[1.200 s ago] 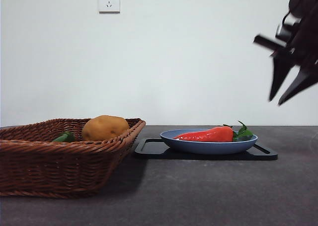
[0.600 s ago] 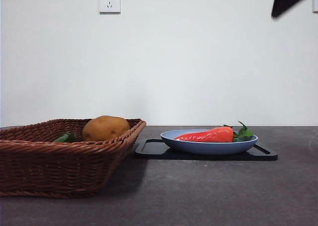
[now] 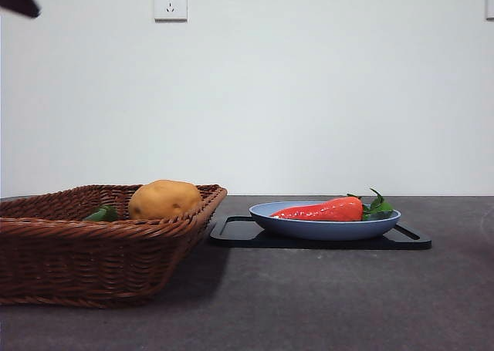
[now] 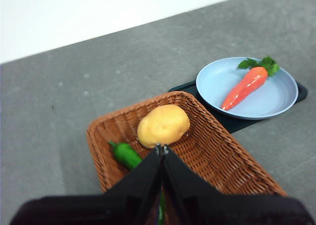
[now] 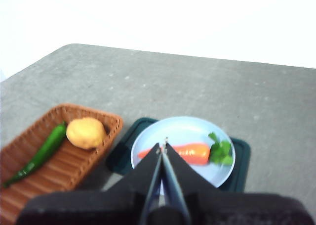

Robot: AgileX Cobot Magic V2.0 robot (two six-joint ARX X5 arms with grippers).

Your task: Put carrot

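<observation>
Carrot (image 3: pixel 327 209) lying on blue plate (image 3: pixel 324 228), no readable writing, both grippers' jaws together

right arm gone from front view

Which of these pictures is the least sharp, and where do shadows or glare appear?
Right wrist view: softest, the carrot and basket look blurred, the wall washed out white. Left wrist view: sharper. Front view: crisp, with a dark shadow on the table beside the basket and a faint gloss on the carrot.
</observation>
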